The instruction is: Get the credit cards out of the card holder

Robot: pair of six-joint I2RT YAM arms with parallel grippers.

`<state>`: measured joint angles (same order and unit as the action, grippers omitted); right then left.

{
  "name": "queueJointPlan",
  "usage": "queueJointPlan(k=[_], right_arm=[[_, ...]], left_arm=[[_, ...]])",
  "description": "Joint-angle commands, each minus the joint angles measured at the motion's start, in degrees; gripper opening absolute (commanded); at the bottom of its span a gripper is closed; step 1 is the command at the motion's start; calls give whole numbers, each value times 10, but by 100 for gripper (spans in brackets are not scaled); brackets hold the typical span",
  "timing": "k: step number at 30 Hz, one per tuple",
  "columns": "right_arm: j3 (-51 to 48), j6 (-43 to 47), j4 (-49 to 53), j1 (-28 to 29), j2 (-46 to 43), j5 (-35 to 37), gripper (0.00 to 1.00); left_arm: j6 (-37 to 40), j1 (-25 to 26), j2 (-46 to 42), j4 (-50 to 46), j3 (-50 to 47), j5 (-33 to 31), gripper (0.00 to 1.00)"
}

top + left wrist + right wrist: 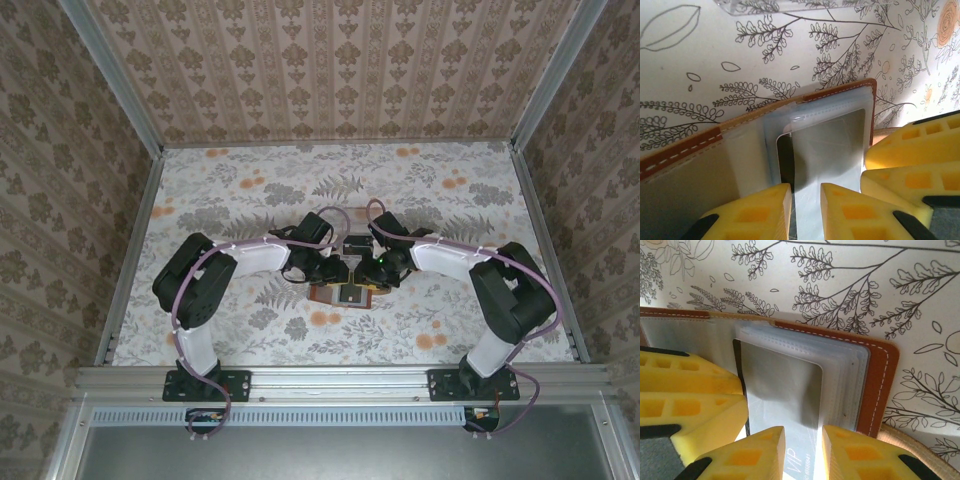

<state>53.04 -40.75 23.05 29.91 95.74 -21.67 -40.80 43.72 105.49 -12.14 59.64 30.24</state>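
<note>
Evidently brown card holder (880, 385) lies open; left end effector (806, 210), right end effector (803, 452) parted.

Brown card holder (880, 385) lies open, grey credit card (785, 395) in its clear sleeve.

The place is a laboratory robot test booth. Aluminium rails (340, 378) frame a table (450, 300) covered in floral print. Wallpapered panels (330, 60) enclose three sides. A left arm (200, 285) and right arm (510, 290) are bolted to the near rail.
</note>
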Motion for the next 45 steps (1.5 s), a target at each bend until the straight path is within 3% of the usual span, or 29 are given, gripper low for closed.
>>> queueJointPlan(k=[1, 19, 32, 45], right_arm=[[-5, 0, 14, 2, 10, 15, 27], [8, 19, 62, 2, 3, 63, 27], [20, 21, 66, 7, 0, 60, 26], [21, 18, 54, 10, 12, 48, 26]], left_arm=[[2, -3, 1, -21, -7, -9, 23], [18, -3, -27, -63, 7, -39, 25], [0, -13, -37, -37, -11, -28, 31], [-15, -14, -6, 9, -28, -2, 27]])
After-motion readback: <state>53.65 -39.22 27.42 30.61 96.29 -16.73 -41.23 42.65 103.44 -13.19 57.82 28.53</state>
